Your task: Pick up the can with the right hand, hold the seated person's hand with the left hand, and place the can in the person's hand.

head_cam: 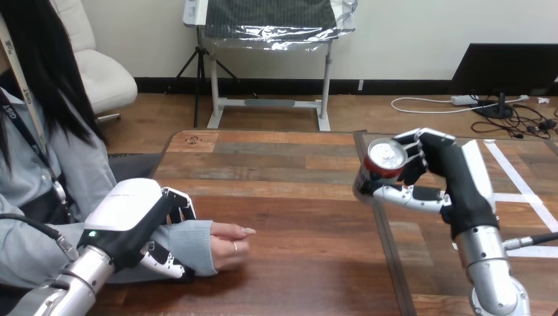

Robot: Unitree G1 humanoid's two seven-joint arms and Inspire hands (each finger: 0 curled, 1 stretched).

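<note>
- Head view: the right hand [455, 179] is up above the right side of the table [296, 197]. Its fingers and thumb are curled round the can [382, 166].
- The can is red and dark with a shiny silver top. It is off the wood and roughly upright, so its top faces up.
- The left hand [128, 220] is at the near left. Its fingers go over the person's wrist [191, 245] and its thumb goes along the near side, so it grips the wrist through a grey sleeve [183, 234].
- The person's hand [230, 247] lies on the table just right of the left hand. It is loosely closed and points right.
- The can and the person's hand are well apart, with brown wood between them.
- The table is made of dark and light brown planks. A seam [389, 253] runs from far to near, under the can.
- White tape [520, 185] makes lines on the far right part of the table.
</note>
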